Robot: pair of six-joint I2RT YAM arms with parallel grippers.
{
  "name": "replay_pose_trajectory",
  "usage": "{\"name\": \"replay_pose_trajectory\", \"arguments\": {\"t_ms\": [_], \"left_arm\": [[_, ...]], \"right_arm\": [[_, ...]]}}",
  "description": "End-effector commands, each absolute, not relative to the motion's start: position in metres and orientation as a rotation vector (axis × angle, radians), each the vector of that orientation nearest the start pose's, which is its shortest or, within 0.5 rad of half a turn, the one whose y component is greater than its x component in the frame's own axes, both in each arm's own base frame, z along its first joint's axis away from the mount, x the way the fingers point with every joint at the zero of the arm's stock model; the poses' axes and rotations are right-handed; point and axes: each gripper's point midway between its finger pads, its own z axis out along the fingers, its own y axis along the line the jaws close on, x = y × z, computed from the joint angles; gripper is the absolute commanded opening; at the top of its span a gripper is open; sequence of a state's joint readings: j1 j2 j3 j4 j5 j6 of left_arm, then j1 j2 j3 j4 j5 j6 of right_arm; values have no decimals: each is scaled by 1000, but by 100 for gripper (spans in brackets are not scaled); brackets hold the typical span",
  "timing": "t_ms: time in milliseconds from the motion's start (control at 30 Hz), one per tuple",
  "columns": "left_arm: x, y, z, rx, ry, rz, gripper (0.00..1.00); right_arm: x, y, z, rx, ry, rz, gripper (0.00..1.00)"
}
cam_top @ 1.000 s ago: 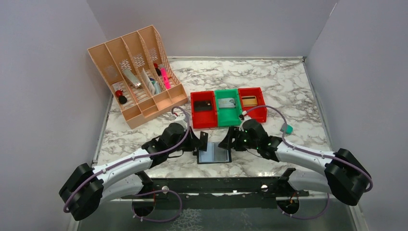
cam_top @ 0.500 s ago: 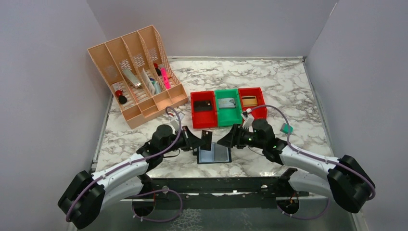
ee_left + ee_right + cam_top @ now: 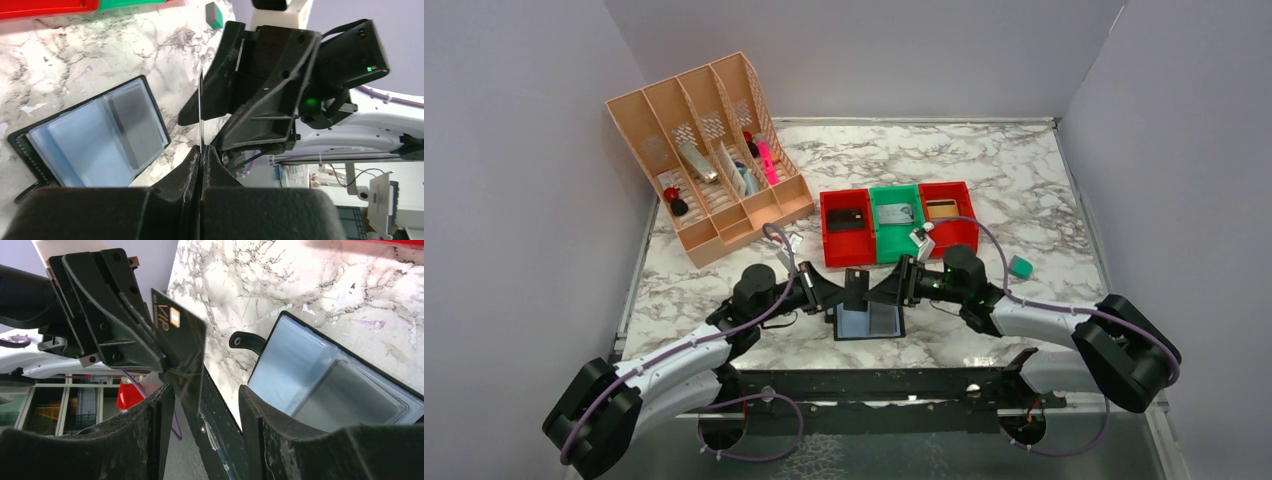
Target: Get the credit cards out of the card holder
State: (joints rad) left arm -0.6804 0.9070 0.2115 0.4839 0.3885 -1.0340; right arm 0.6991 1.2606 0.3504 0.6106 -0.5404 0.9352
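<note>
The black card holder (image 3: 869, 323) lies open on the marble near the front edge, its grey-blue panels up. A grey credit card (image 3: 135, 127) still sits in one panel; it also shows in the right wrist view (image 3: 350, 396). My left gripper (image 3: 832, 290) is shut on a dark credit card (image 3: 856, 288) and holds it about flat above the holder. In the left wrist view (image 3: 201, 150) this card shows edge-on. My right gripper (image 3: 886, 288) is open and faces the left one. In the right wrist view (image 3: 206, 390) its fingers stand on both sides of the dark card (image 3: 182, 340), without touching it.
A row of red and green bins (image 3: 896, 250) stands just behind the grippers, with cards inside. A peach desk organizer (image 3: 709, 160) stands at the back left. A small teal block (image 3: 1021, 266) lies to the right. The holder's tab (image 3: 245, 341) points left.
My left gripper has raised the dark card off the holder and holds it about flat. My right gripper has moved left until its open fingers are around the card.
</note>
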Motion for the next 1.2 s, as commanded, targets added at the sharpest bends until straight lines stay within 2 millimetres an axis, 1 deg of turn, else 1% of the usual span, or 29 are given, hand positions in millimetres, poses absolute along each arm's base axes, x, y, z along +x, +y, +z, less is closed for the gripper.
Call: {"name": "replay_pose_trajectory", "arguments": {"t_ms": [0,67,133,233,400,567,700,767,867,967,1033,1167], "left_arm": [[164,-270,163,-13,1976,-1617,0],[162,-272,164,7,1976,-1635,0],[161,-274,162,21,1986,-1643,0],[160,-273,157,-7,2005,-1650,0],[163,-267,151,-73,1996,-1627,0],[162,-271,151,-40,2010,-1632,0],[163,-270,147,-57,2022,-1627,0],[164,-270,149,-59,2013,-1626,0],[164,-271,154,-49,1998,-1629,0],[165,-271,156,-48,1990,-1631,0],[165,-271,157,-45,1986,-1633,0],[168,-271,161,-37,1969,-1624,0]], "right_arm": [[179,313,135,-210,2117,1620,52],[178,317,135,-212,2110,1659,47],[177,318,140,-197,2068,1705,44],[182,318,146,-166,2035,1702,39],[181,317,149,-189,2037,1696,35],[179,314,153,-135,2051,1706,32],[173,312,161,-150,2045,1740,29],[169,312,159,-159,2058,1750,29],[167,309,153,-122,2083,1756,33],[162,309,151,-122,2091,1779,34],[158,308,151,-133,2092,1796,33],[158,306,149,-106,2095,1792,25]]}}
